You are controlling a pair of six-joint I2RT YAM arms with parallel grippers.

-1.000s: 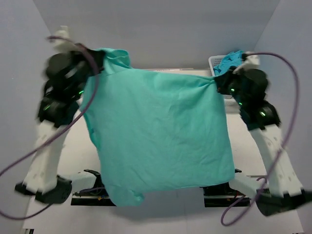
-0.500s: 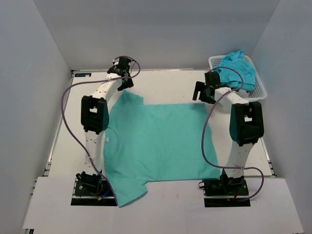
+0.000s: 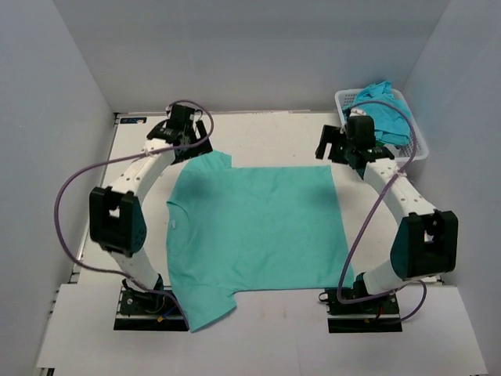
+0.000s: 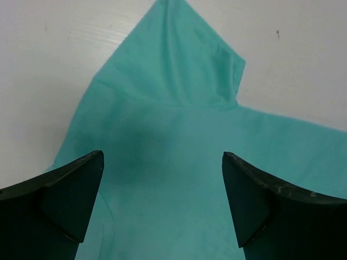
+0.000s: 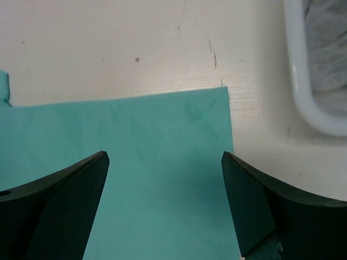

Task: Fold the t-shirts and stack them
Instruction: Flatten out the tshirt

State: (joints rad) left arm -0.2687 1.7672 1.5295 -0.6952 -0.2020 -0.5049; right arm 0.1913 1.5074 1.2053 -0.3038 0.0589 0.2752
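I see t-shirt, aloft a second ago, now flat on table between arms; left gripper, right gripper both released, empty, at far corners; folding can start, I judge.

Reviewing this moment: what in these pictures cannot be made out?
Top view: how many shirts fill the basket; they are heaped together.
Top view: the small white tag at the spread t-shirt's neck, too small to read.
Right wrist view: most of the basket, cut off by the frame edge.
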